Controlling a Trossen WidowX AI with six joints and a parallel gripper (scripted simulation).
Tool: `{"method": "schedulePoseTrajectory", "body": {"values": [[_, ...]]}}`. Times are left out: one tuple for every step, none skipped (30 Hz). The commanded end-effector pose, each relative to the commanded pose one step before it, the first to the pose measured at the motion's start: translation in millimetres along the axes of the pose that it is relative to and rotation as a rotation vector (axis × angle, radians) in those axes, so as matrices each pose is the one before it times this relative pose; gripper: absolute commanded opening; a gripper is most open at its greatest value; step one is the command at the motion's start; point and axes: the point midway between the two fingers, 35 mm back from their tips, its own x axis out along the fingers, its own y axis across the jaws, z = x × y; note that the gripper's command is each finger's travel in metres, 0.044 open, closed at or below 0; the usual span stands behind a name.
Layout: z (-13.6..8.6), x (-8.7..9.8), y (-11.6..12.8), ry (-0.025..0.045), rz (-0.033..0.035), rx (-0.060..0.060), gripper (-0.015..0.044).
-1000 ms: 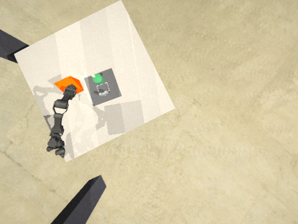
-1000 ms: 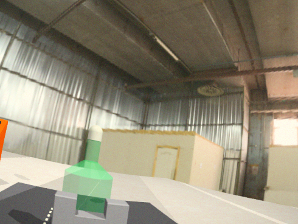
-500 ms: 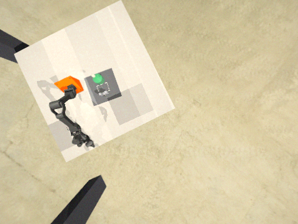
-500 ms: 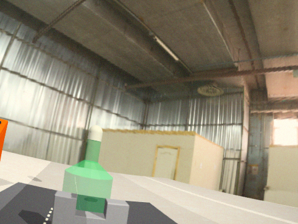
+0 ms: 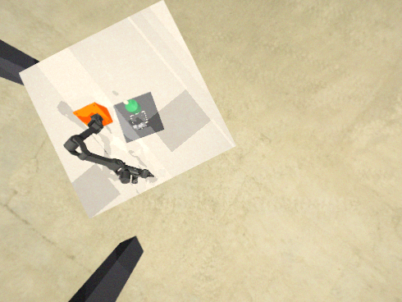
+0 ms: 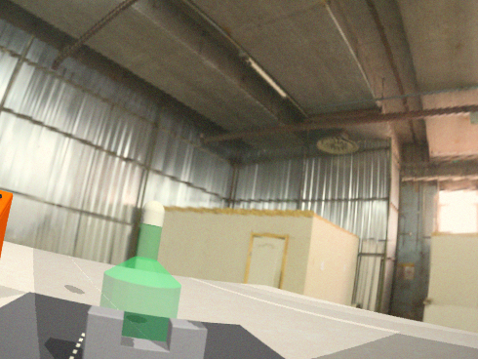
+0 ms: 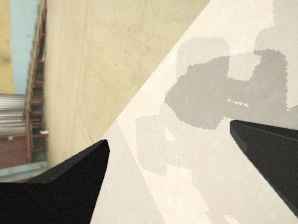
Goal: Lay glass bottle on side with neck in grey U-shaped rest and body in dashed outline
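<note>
You have a green, see-through bottle [image 5: 132,106] [image 6: 140,295] with an off-white cap [image 5: 125,102] [image 6: 154,213]. The rest [image 5: 139,126] [image 6: 188,337] is grey, and the mat [image 5: 153,115] [image 6: 234,337] is dark grey, marked with a white dashed outline [image 5: 146,116] [image 6: 77,345]. Your arm [image 5: 98,159] is near-black, its gripper [image 5: 153,176] [image 7: 168,136] black. The block [image 5: 92,110] [image 6: 3,215] is bright orange (easily the loudest colour you've got). Your tabletop [image 5: 98,66] [image 6: 293,317] [image 7: 150,195] is pale cream, patterned with greyish patches of shadow; the floor [image 5: 287,164] [image 7: 95,75] is mottled yellowish beige.
</note>
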Motion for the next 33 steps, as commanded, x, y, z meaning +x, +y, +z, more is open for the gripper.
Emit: {"method": "schedulePoseTrajectory", "body": {"values": [[-33.00, 4.52, 16.22, 0.09187, 0.04160, -0.0221, 0.0440], [-4.10, 0.72, 1.67, 0.00973, 0.00122, -0.0067, 0.0440], [-4.76, 1.16, 2.89, 0.01079, 0.00280, -0.0074, 0.0440], [-6.17, 1.66, 3.10, 0.01508, 0.00184, -0.0085, 0.0440], [-7.40, 1.95, 3.82, 0.01813, 0.00235, -0.0105, 0.0440], [-9.09, 2.08, 3.76, 0.02290, 0.00046, -0.0107, 0.0440], [-5.95, -0.30, 11.29, 0.01009, 0.02391, -0.0124, 0.0440], [-9.26, 1.84, 4.57, 0.02345, 0.00006, -0.0155, 0.0440], [-12.50, 3.31, 4.07, 0.03253, -0.00434, -0.0193, 0.0440], [-15.00, 3.81, 4.82, 0.03976, -0.00583, -0.0252, 0.0440], [-16.27, 3.85, 6.59, 0.04371, -0.00314, -0.0329, 0.0440], [-16.60, 3.85, 6.70, 0.04503, -0.00434, -0.0333, 0.0440], [-15.45, 3.32, 6.91, 0.04139, -0.00513, -0.0402, 0.0440], [-13.93, 2.76, 7.18, 0.03792, -0.00168, -0.0350, 0.0440], [-13.33, 2.87, 7.12, 0.03744, -0.00135, -0.0343, 0.0440], [-13.67, 2.74, 7.76, 0.03852, -0.00048, -0.0365, 0.0440], [-13.37, 2.51, 8.49, 0.03780, 0.00055, -0.0383, 0.0440], [-13.26, 2.44, 8.70, 0.03828, 0.00046, -0.0417, 0.0440], [-12.81, 2.01, 9.47, 0.03704, 0.00245, -0.0426, 0.0440], [-12.40, 1.88, 9.70, 0.03649, 0.00218, -0.0476, 0.0440], [-12.19, 2.00, 9.77, 0.03645, 0.00231, -0.0479, 0.0440], [-11.56, 1.42, 10.55, 0.03494, 0.00267, -0.0540, 0.0440], [-11.38, 1.43, 10.75, 0.03508, 0.00300, -0.0526, 0.0440], [-10.88, 1.15, 11.18, 0.03332, 0.00517, -0.0555, 0.0440], [-10.66, 1.01, 11.44, 0.03384, 0.00413, -0.0549, 0.0440], [-10.36, 1.06, 11.75, 0.03297, 0.00430, -0.0571, 0.0440], [-9.98, 0.82, 12.10, 0.03241, 0.00419, -0.0601, 0.0440], [-9.68, 0.35, 12.26, 0.03282, 0.00241, -0.0664, 0.0440], [-8.61, -0.05, 12.91, 0.03027, 0.00387, -0.0680, 0.0440], [-8.31, 0.15, 13.08, 0.02922, 0.00535, -0.0658, 0.0440], [-7.96, -0.19, 13.38, 0.02903, 0.00425, -0.0704, 0.0440], [-7.13, -0.65, 13.64, 0.02715, 0.00309, -0.0756, 0.0440], [-6.45, -1.22, 13.79, 0.02622, 0.00134, -0.0777, 0.0440]]}}
